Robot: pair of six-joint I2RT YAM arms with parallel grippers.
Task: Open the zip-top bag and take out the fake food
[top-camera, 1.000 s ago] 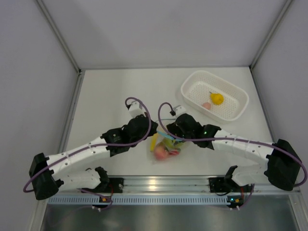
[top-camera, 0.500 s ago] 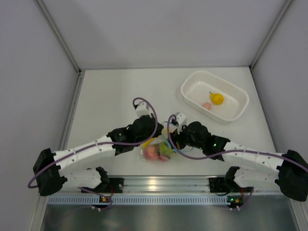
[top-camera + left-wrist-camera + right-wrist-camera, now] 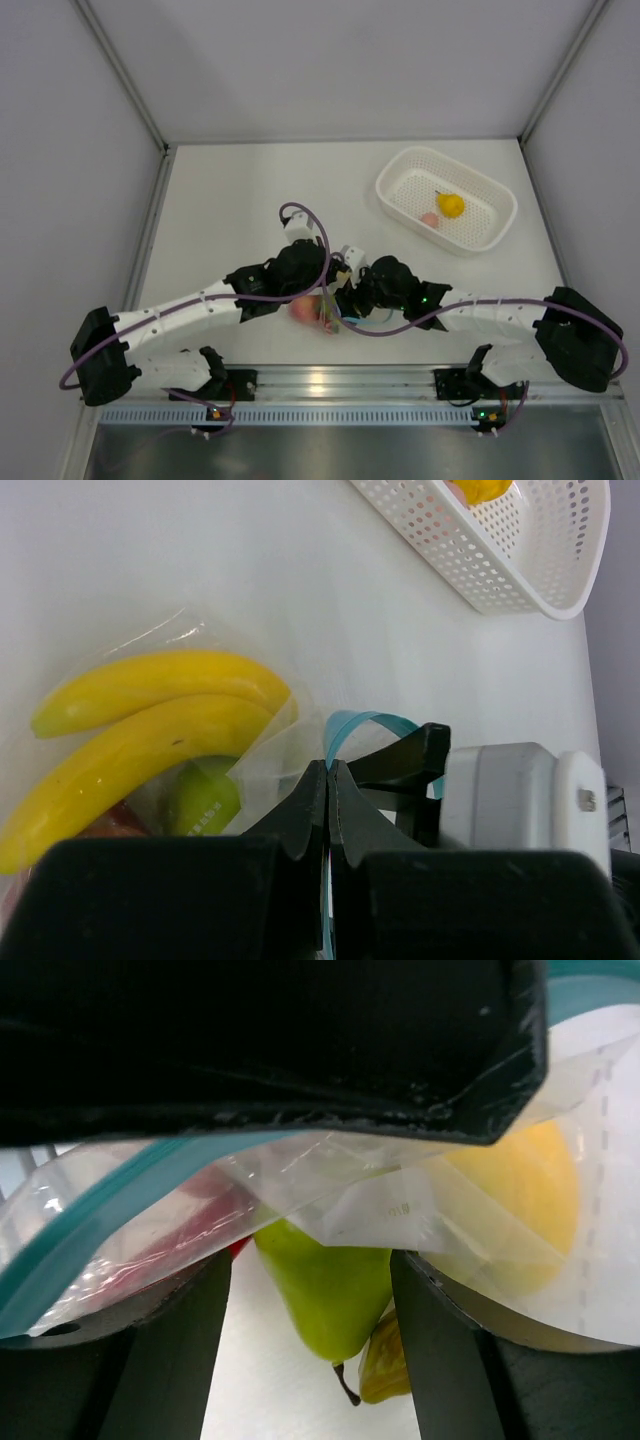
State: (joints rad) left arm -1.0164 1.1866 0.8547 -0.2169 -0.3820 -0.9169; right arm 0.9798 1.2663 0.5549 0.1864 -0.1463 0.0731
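The clear zip-top bag [image 3: 318,311] lies between both grippers near the table's front. My left gripper [image 3: 330,767] is shut on its light blue zip strip [image 3: 362,718], which loops over to a black finger of the right gripper [image 3: 420,765]. Yellow bananas [image 3: 150,720] and the green pear [image 3: 205,795] show through the bag. In the right wrist view my right gripper [image 3: 312,1345] is open, its fingers [image 3: 170,1350] spread on either side of the green pear [image 3: 325,1290]. Bag film [image 3: 400,1210] drapes over the pear's top. A red piece [image 3: 200,1220] shows behind the film.
The white perforated basket [image 3: 487,222] stands at the back right and holds a small yellow round fruit [image 3: 450,205] and a pink piece [image 3: 429,219]. It also shows in the left wrist view [image 3: 500,555]. Grey walls enclose the table on three sides.
Both grippers have closed in on each other over the bag. The right gripper has moved left and the bag has shifted left with them.
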